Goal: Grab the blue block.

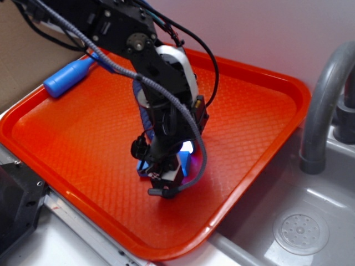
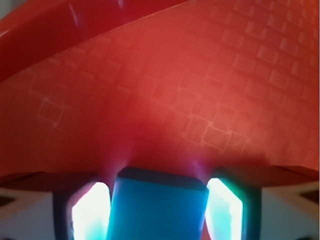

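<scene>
The blue block lies on the orange tray, near its middle front, mostly hidden by the arm. My gripper is down at tray level, straddling the block. In the wrist view the blue block fills the space between the two lit pads, slightly tilted. The left pad touches it and the right pad sits beside its right side. The textured tray floor stretches ahead.
A blue bottle-shaped toy lies at the tray's far left corner. A grey tap and a sink basin with a drain are to the right. The tray's raised rim is close in front.
</scene>
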### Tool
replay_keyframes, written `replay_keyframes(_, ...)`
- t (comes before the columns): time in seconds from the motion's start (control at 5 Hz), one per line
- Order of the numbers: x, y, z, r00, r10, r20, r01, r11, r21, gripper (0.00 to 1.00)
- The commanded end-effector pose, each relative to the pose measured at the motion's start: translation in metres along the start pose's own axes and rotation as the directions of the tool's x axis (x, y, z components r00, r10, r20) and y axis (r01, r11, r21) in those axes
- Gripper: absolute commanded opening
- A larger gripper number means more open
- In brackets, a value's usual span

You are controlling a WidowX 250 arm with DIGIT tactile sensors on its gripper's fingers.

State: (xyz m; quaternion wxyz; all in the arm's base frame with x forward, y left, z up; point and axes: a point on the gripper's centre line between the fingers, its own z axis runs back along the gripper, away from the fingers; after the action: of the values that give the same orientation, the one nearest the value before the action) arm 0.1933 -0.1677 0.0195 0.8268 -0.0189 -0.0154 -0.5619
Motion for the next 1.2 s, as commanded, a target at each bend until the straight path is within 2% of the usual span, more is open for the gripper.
replay_keyframes(0.0,-0.006,-0.017,0.007,1.000,0.007,-0.019,-0.007,1.000,0.012,0.00)
replay_keyframes(0.2,-0.016,-0.008,0.042,0.991,0.130,-0.018,-0.128,0.989,0.078,0.00)
replay_keyframes(0.4,-0.040,0.010,0.093,0.936,0.349,0.041,-0.351,0.930,0.107,0.00)
replay_keyframes(0.6,-0.056,0.018,0.136,0.842,0.539,-0.007,-0.531,0.832,0.164,0.00)
replay_keyframes(0.8,-0.078,0.020,0.176,0.705,0.708,0.036,-0.703,0.692,0.166,0.00)
replay_keyframes(1.0,-0.098,0.018,0.202,0.611,0.786,0.094,-0.789,0.597,0.143,0.00)
